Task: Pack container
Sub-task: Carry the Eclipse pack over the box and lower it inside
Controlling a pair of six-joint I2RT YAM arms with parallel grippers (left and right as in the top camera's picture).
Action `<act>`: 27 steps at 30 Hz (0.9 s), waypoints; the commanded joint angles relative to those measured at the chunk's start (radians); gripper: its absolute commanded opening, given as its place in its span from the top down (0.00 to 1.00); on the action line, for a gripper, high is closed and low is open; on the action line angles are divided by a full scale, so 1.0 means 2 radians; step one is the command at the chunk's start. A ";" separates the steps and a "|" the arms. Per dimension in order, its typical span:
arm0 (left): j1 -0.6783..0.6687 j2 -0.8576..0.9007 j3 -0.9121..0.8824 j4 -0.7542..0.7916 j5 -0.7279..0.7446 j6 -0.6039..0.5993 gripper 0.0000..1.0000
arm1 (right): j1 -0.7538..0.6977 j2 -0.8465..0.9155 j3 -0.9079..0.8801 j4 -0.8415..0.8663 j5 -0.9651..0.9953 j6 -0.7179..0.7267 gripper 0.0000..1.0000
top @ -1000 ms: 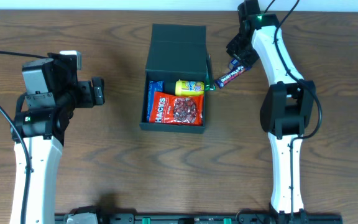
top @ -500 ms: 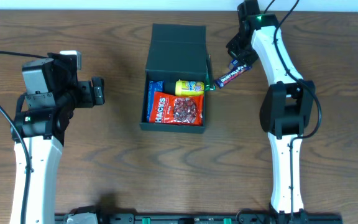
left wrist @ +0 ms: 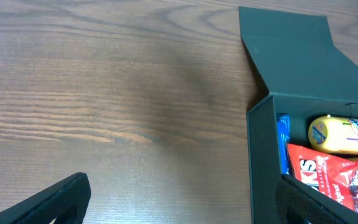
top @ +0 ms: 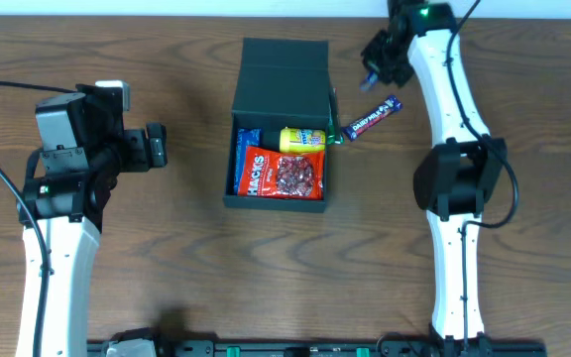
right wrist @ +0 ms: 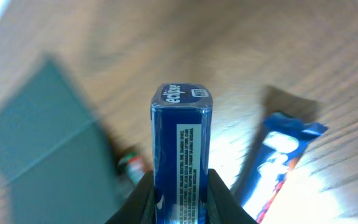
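Note:
The dark teal container (top: 278, 99) stands open at the table's middle, flap lid (top: 284, 69) laid back. Inside lie a red snack packet (top: 281, 174), a yellow packet (top: 302, 139) and a blue packet (top: 247, 149). It also shows in the left wrist view (left wrist: 263, 149). My right gripper (top: 377, 61) is shut on a blue Eclipse gum pack (right wrist: 181, 155), held above the table right of the lid. A blue candy bar (top: 374, 117) lies on the table right of the container (right wrist: 48, 137); the right wrist view shows it (right wrist: 278, 162) too. My left gripper (top: 154, 145) is open, left of the container.
A small green and red wrapped item (top: 337, 135) lies against the container's right wall. Bare wooden table lies to the left of the container and in front of it. The table's back edge runs just behind the lid.
My right gripper has risen and moved toward the back of the table with the blue gum pack. The blue candy bar stays on the table. The left arm has not moved.

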 commanded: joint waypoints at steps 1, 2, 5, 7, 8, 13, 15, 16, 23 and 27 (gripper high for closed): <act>0.002 -0.005 0.014 0.000 -0.003 -0.002 0.05 | 0.008 0.002 0.054 -0.023 -0.047 -0.039 0.98; 0.002 -0.005 0.014 0.000 -0.003 -0.002 0.05 | 0.011 0.002 0.067 -0.035 -0.051 -0.043 0.98; 0.002 -0.005 0.014 0.000 -0.003 -0.002 0.05 | 0.025 0.002 0.104 -0.080 -0.052 -0.043 0.98; 0.002 -0.005 0.014 0.000 -0.003 -0.002 0.05 | 0.035 0.002 0.120 -0.101 -0.052 -0.043 0.98; 0.002 -0.005 0.014 0.000 -0.003 -0.002 0.05 | 0.041 0.002 0.125 -0.108 -0.053 -0.042 0.98; 0.002 -0.005 0.014 0.000 -0.003 -0.002 0.05 | 0.079 0.002 0.130 -0.142 -0.056 0.048 0.98; 0.002 -0.005 0.014 0.000 -0.003 -0.002 0.05 | 0.096 0.002 0.130 -0.156 -0.056 0.097 0.98; 0.002 -0.005 0.014 0.000 -0.003 -0.002 0.05 | 0.104 0.002 0.130 -0.160 -0.056 0.110 0.98; 0.002 -0.005 0.014 0.000 -0.003 -0.002 0.05 | 0.154 0.002 0.128 -0.210 -0.056 0.220 0.98; 0.002 -0.005 0.014 0.000 -0.003 -0.002 0.05 | 0.183 0.002 0.128 -0.210 -0.051 0.249 0.98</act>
